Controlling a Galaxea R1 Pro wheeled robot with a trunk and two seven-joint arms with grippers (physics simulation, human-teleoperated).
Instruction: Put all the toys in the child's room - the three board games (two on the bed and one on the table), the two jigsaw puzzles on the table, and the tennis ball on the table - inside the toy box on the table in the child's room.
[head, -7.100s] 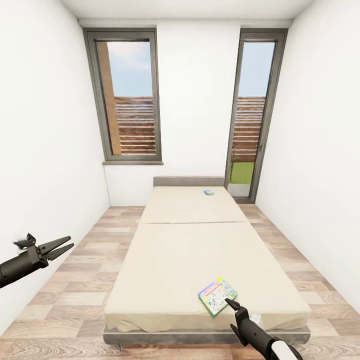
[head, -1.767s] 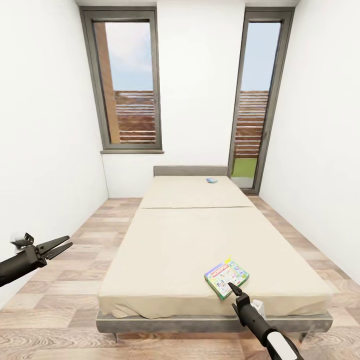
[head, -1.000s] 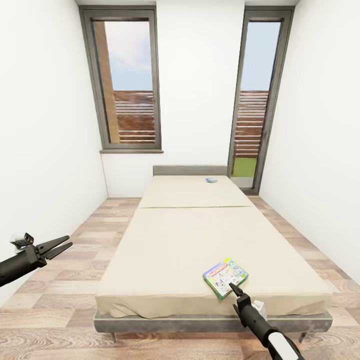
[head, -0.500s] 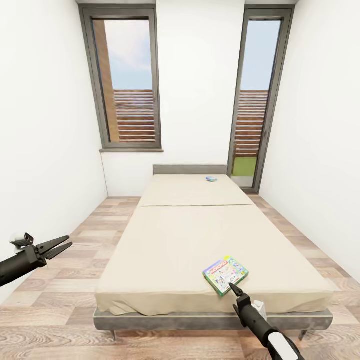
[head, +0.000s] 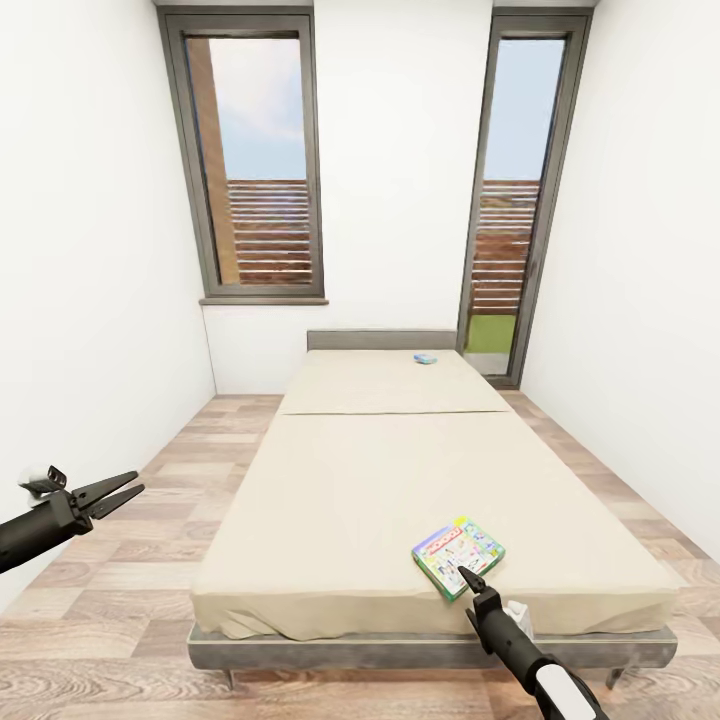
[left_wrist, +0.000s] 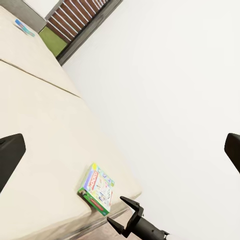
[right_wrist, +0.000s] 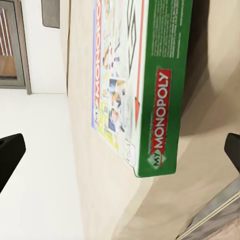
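Facing the bed, your right gripper sits spread just before the board game at five o'clock; left gripper idles spread.

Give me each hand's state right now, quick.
Left hand: open, holding nothing, off to the side over the floor.
Right hand: open, holding nothing, at the near edge of the board game on the bed.

The small blue item near the bed's head is too small to identify; the picture's edge crops the right arm.
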